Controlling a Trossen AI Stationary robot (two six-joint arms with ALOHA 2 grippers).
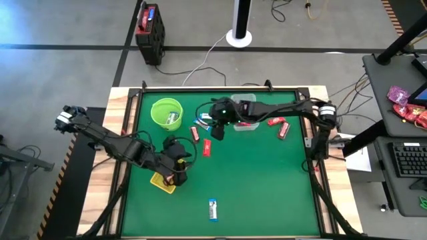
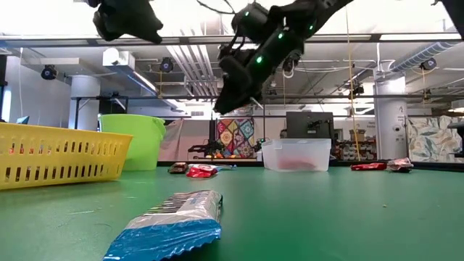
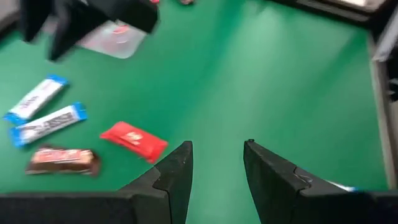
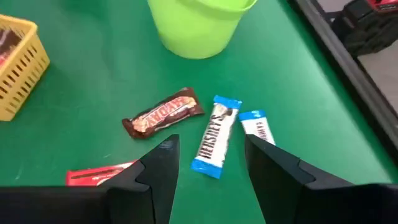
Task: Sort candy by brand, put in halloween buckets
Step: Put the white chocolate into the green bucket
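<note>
Green felt table [image 1: 267, 180] amid grey floor, cables, desks.

My left end effector [image 1: 179, 175] covers most of the yellow basket [image 1: 160, 182]. The red bar [image 4: 99, 176] is half hidden behind my right end effector [image 4: 208, 186], at its nine o'clock.

Brown Snickers bar [image 4: 163, 113] and two blue-white Hershey's bars [image 4: 214, 142] lie flat by the lime-green bucket [image 4: 198, 23] near the table's far edge; yellow basket [image 1: 163, 182] sits near its left edge.
</note>
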